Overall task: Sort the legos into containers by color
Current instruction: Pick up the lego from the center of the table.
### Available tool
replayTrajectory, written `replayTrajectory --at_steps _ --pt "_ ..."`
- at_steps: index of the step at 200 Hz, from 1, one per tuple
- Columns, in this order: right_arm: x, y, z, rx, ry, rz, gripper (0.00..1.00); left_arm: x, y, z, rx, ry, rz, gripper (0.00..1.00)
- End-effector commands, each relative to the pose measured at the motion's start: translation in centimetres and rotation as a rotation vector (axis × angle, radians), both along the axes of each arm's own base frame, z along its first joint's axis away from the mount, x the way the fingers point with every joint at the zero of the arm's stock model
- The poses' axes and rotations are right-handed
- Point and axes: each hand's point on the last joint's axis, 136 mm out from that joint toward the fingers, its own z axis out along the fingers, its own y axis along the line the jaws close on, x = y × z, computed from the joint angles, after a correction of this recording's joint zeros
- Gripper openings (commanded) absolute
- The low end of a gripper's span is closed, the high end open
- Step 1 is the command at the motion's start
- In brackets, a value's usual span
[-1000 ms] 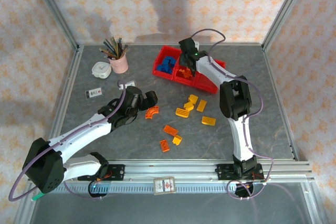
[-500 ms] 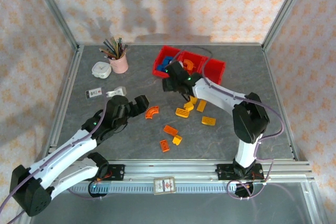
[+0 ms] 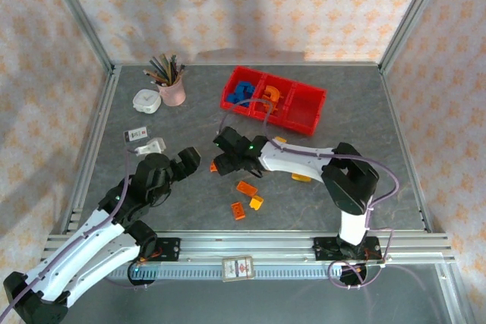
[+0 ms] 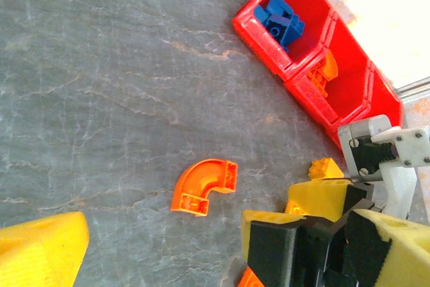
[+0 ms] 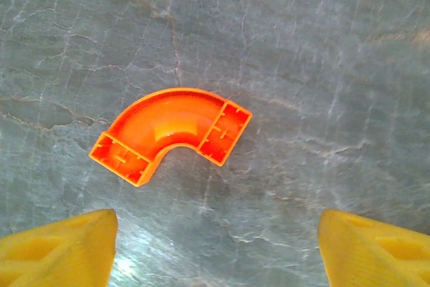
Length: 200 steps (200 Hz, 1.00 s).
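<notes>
The card [image 3: 236, 268] on the near rail is carrying print too small to read. So is the white tag [image 3: 137, 134] lying to the far left of the left gripper [image 3: 186, 163], whose jaws are standing wide apart, holding nothing.

The right gripper [image 5: 215, 247] is hanging over the table with its fingertips [image 5: 57, 247] spread. The curved orange brick [image 5: 168, 132] is lying flat just ahead of them, off-centre between them and untouched.

Loose orange plates [image 3: 245, 187] and a yellow brick [image 3: 257, 202] are lying on the near side of this gripper.

The red containers [image 4: 295, 65] are sitting well beyond it. The left wrist view is resolving blue bricks [image 4: 279, 21] in the end compartment and an orange brick [image 4: 326, 68] in the next one.
</notes>
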Motion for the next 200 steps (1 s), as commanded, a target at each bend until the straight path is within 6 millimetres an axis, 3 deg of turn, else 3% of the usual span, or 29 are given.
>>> replayTrajectory --at_steps 1,61,105,132,200 --pt "-0.3 1.4 -0.6 0.089 0.059 -0.129 0.78 -0.4 1.1 -1.1 0.024 0.030 0.047 0.99" --pt "-1.1 3.7 -2.6 0.108 0.097 -0.352 0.79 -1.0 3.0 -0.6 0.045 0.019 0.120 0.99" --pt "-0.6 5.0 -3.9 0.083 0.066 -0.406 0.76 -1.8 4.3 -0.1 0.042 -0.004 0.167 0.99" --pt "0.1 4.7 -4.6 0.036 0.027 -0.439 0.74 -2.0 4.6 0.0 0.044 -0.011 0.178 0.99" --pt "0.7 4.8 -5.6 0.000 -0.004 -0.437 0.52 -2.1 4.5 0.1 0.039 -0.015 0.166 0.99"
